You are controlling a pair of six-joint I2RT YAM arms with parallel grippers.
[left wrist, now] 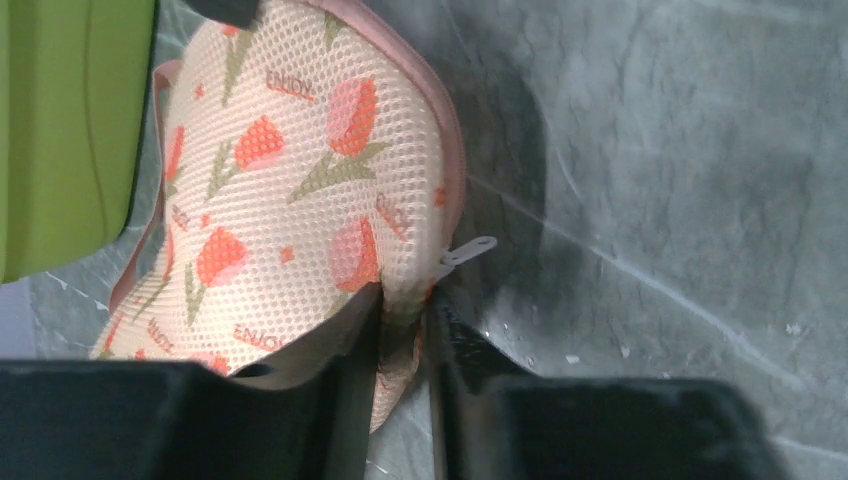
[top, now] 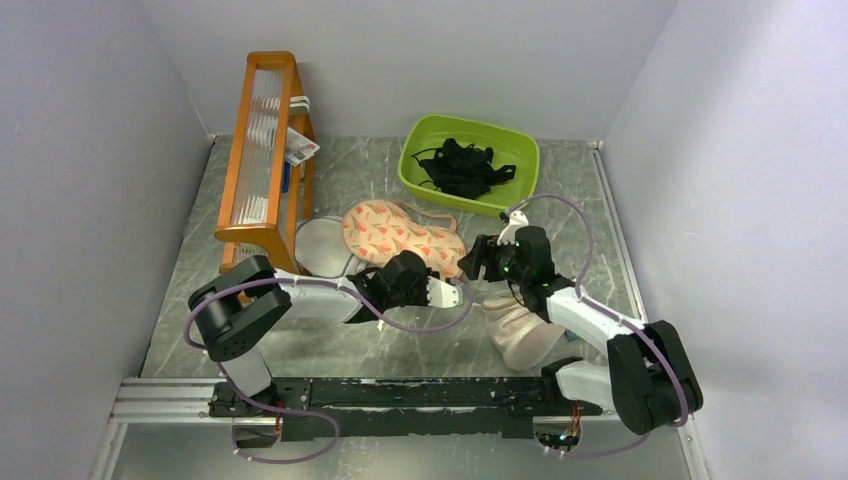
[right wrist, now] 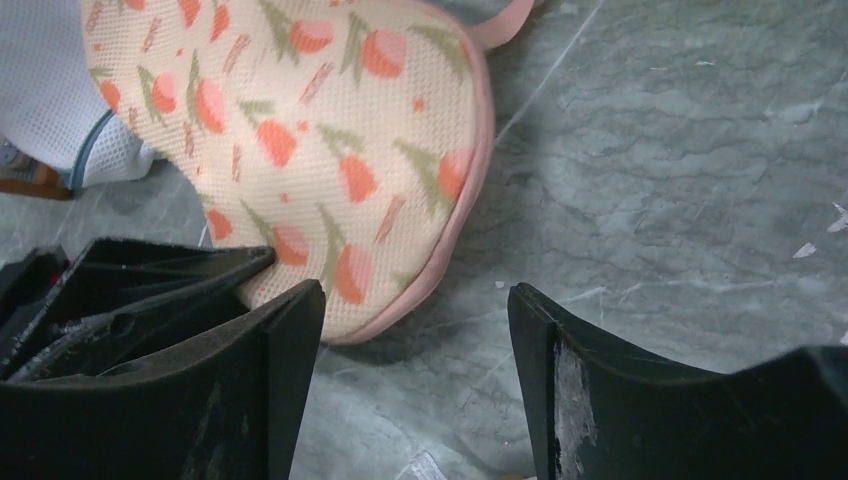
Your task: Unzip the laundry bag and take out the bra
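Left hand (top: 452, 285) is clamped on the near right edge of the laundry bag (top: 400, 232), its two black fingers (left wrist: 350, 345) squeezed together with a fold of the printed mesh between them. A small silver zip pull (left wrist: 468, 250) juts out of the bag's pink edging just beside the pinch. The bag lies flat on the bench (top: 380, 340), printed side up, its two lobes running from far left to near right. Right hand (top: 482, 260) hovers at the bag's right end with its fingers (right wrist: 285, 350) spread wide and nothing between them. In the right wrist view the bare bench shows in the gap, and one finger sits next to the pink rim. A round white mesh disc (top: 322, 250) lies against the bag's left side, partly tucked under it. A plain beige mesh pouch (top: 525, 335) lies near the bag on its near right side, partly under the right arm. Beyond the bag, to its far right, stands a green tub (top: 455, 197) holding black strappy garments (top: 462, 165). To the bag's far left an orange wooden rack (top: 258, 236) with a ribbed clear panel leans on the bench.
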